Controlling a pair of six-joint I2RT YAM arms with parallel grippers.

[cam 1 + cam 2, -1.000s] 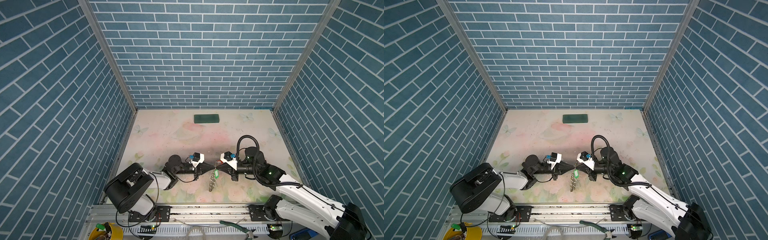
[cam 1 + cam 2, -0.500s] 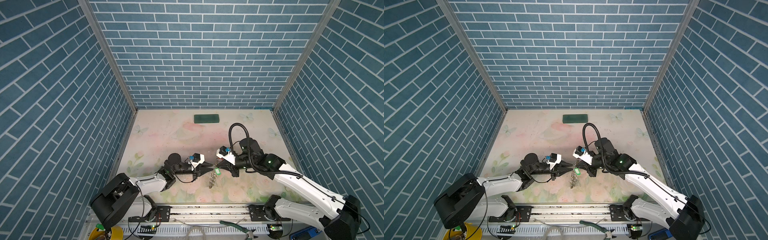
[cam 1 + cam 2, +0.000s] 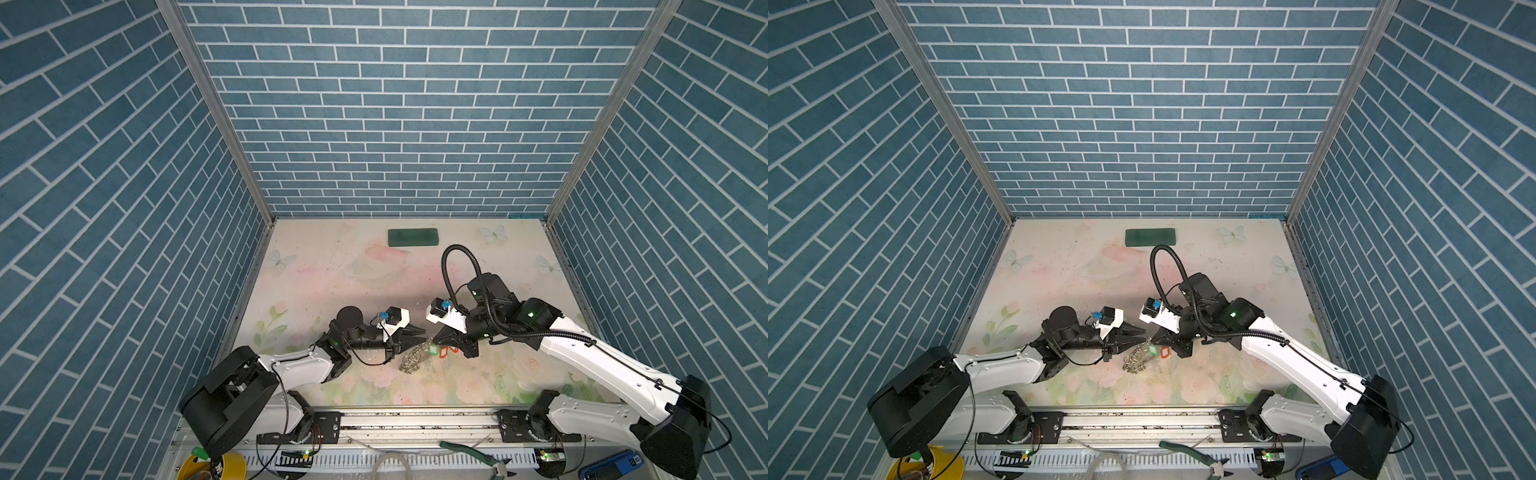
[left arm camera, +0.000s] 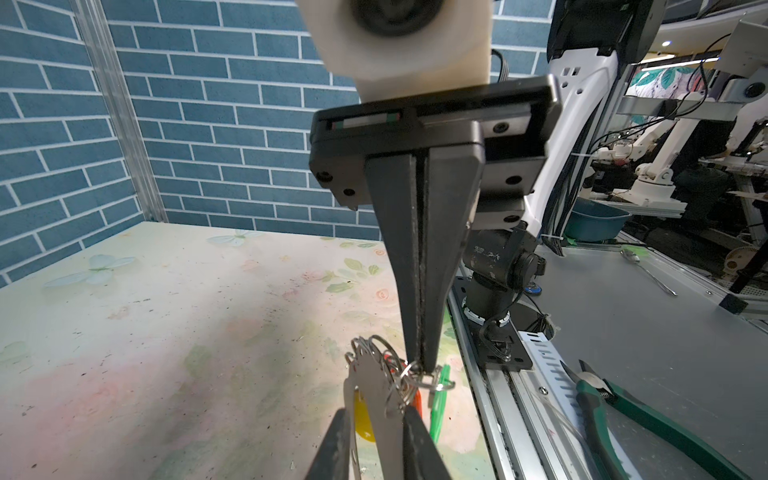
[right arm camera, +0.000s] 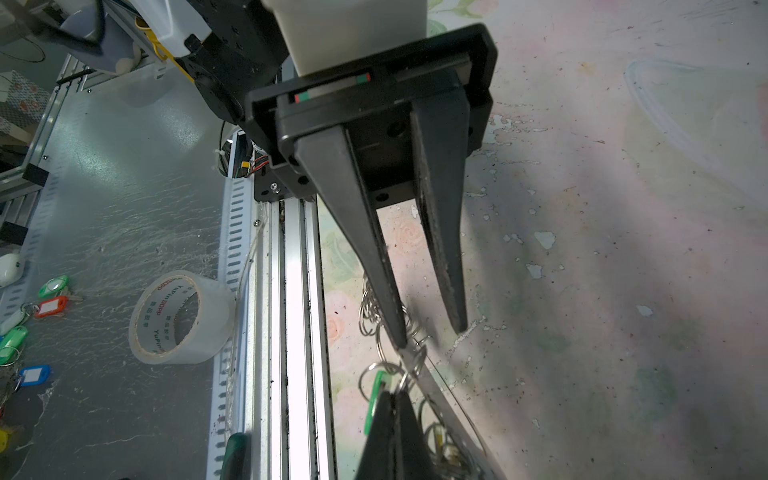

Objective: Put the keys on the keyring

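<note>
The keyring (image 3: 412,358), a grey flat hoop fringed with silver split rings, hangs well above the table's front middle between both grippers. In the left wrist view its band (image 4: 374,390) runs between the fingers of my left gripper (image 4: 376,411), which stand slightly apart; one finger touches it. My right gripper (image 5: 395,395) is shut on a split ring at the hoop's edge, where the green-tagged key (image 5: 376,399) hangs. A red tag (image 3: 446,351) and a yellow tag (image 4: 363,419) show beside the hoop. In a top view the left gripper (image 3: 417,337) and right gripper (image 3: 434,340) nearly meet.
A dark green block (image 3: 412,237) lies at the back of the table. Green-handled pliers (image 4: 648,419) rest on the bench beyond the front rail (image 5: 297,291). A tape roll (image 5: 178,318) and several spare tagged keys (image 5: 50,305) lie off the table.
My left jaws have parted slightly around the keyring's band. The right gripper has turned and moved slightly, still shut, and the keyring has shifted a little left with it.
</note>
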